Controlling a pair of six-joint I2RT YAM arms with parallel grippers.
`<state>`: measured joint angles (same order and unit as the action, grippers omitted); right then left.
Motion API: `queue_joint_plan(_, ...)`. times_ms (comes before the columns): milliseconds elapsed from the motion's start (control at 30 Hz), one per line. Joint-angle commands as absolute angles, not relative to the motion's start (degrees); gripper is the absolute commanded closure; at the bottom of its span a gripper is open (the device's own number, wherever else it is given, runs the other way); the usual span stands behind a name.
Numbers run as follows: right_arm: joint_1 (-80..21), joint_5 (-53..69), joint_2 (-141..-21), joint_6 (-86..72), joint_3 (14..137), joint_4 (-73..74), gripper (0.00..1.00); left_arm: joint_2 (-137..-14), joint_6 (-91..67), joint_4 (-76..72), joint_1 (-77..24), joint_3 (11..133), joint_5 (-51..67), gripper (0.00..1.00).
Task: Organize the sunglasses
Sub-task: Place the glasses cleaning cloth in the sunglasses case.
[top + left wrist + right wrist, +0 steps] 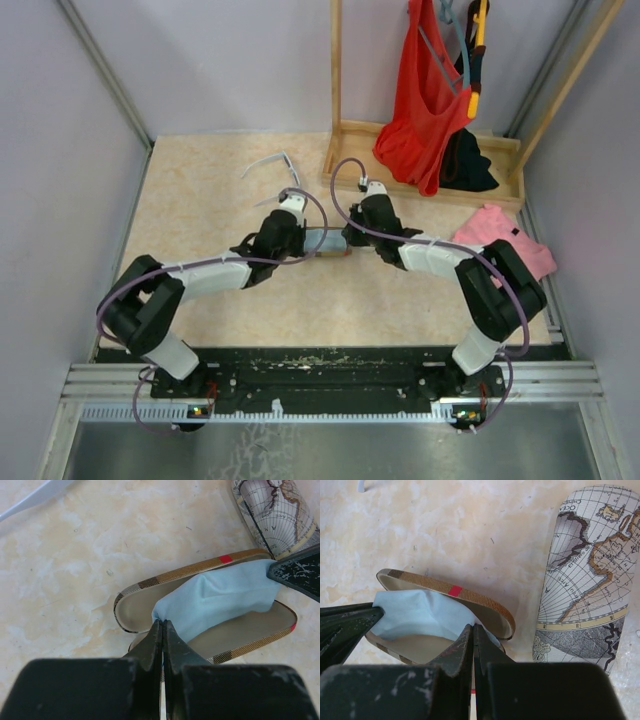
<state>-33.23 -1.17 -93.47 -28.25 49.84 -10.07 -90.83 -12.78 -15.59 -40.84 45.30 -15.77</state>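
left claw (pixel 162 630) pinched shut on blue cloth (pixel 215 600) | right claw (pixel 472 632) pinched shut on the same cloth, over open striped case (pixel 175 577) | white sunglasses (pixel 268 160) on surface (pixel 200 210), upper centre overhead, just up-left beyond left claw | left arm nearer | dark pair not seen

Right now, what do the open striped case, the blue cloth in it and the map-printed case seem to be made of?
The open striped case: likely a stiff, shape-holding shell under matte woven-look plaid, beige lining inside. The blue cloth: soft thin fabric, probably microfibre; it creases and drapes. The map-printed case: smooth printed cover, perhaps faux leather or coated paper.
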Motion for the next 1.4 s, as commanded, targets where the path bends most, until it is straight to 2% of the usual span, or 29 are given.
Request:
queue_joint_plan(0, -32.3, -0.4, -94.1, -27.3, 52.9, -14.0, 1.0, -92.2, -11.5, -19.3, -39.8, 47.0, -15.5, 0.99)
queue_joint_plan(1367, -31.2, -0.5, -99.1, -26.2, 54.0, -16.2, 1.0, -99.6, -9.2, -22.1, -37.8, 49.0, -19.6, 0.99)
